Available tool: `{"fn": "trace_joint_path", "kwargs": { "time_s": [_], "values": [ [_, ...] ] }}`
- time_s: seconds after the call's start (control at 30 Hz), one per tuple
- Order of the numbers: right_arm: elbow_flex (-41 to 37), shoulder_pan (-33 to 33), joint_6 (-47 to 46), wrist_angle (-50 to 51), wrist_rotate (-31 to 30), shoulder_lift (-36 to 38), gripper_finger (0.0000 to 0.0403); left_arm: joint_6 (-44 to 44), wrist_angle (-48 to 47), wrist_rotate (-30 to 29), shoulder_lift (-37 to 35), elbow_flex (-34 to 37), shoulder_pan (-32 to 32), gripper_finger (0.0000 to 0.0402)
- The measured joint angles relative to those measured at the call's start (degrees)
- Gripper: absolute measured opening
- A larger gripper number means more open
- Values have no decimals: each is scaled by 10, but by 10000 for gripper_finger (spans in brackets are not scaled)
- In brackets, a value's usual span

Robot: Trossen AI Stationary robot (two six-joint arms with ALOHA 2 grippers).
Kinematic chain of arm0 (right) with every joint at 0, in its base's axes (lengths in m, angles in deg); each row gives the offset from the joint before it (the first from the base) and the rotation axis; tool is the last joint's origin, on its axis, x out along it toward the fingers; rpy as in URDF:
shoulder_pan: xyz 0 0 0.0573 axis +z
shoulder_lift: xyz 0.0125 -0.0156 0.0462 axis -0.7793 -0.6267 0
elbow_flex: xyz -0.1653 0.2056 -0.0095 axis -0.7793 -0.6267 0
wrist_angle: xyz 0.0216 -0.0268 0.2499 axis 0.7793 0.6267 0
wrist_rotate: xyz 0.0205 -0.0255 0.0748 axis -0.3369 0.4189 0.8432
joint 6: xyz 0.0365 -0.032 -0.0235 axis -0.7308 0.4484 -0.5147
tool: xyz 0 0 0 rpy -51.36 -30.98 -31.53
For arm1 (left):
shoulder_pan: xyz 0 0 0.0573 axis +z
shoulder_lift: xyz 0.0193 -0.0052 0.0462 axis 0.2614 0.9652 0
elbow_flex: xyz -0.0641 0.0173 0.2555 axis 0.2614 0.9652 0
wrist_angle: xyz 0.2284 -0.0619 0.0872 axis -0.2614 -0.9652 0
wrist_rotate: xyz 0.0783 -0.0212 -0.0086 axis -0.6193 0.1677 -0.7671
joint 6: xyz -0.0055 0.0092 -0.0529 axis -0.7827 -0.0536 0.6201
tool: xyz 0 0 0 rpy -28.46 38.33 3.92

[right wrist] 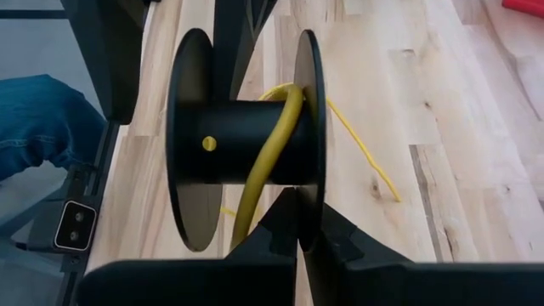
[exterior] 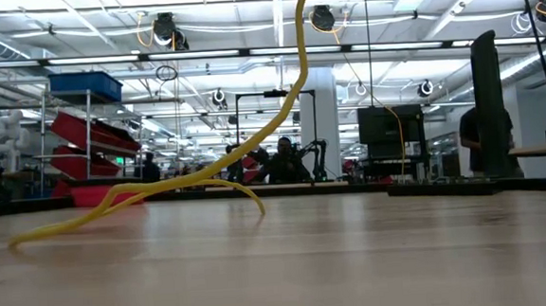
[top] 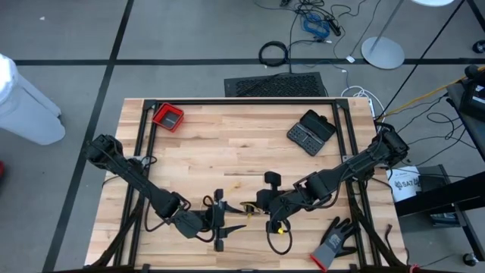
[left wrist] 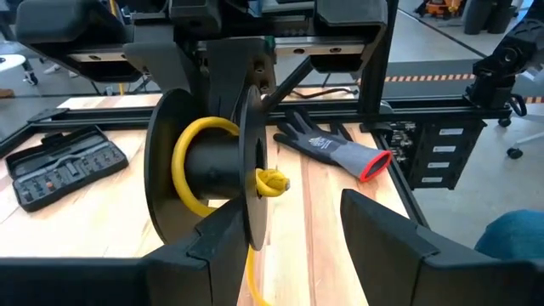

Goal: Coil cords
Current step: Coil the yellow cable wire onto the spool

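A black spool (left wrist: 204, 161) hangs above the table's near middle, its axle level, with my right gripper (right wrist: 302, 223) shut on it. The yellow cord (right wrist: 272, 144) loops once around the hub. Its knotted end (left wrist: 272, 181) sticks out through the flange. The rest of the yellow cord (exterior: 280, 115) drops to the tabletop and trails along it. My left gripper (left wrist: 293, 212) stands open and level, facing the spool's knot side, with the flange's lower rim (left wrist: 255, 238) beside one finger. My right gripper pinches the rim of one flange (right wrist: 310, 191), the one next to the yellow turn, with one finger between the flanges and one outside. The fingers slant down from above. The spool is lifted clear, axle level. My left gripper: I cannot tell whether its finger (left wrist: 223, 242) touches the flange's rim.
A grey-black glove with a red cuff (top: 336, 241) lies at the near right corner. An open black bit case (top: 311, 131) sits far right and a red tray (top: 168, 116) far left. A black frame (top: 242, 100) borders the table. The yellow cord's tail lies mid-table.
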Motion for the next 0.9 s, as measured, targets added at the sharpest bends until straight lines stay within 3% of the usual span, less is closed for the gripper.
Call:
{"fn": "trace_joint_path", "kwargs": {
  "time_s": [0.37, 0.53, 0.77, 0.9],
  "values": [
    [0, 0, 0, 2, 0, 0, 0, -1, -1, -8, 0, -4, 0, 177],
    [1, 0, 0, 1, 0, 0, 0, 0, 0, -11, 0, -4, 0, 124],
    [1, 0, 0, 0, -1, 0, 0, 1, -2, -38, 0, -4, 0, 16],
    [1, 0, 0, 0, -2, 0, 0, 4, -2, -44, 0, -4, 0, 10]
  ]
}}
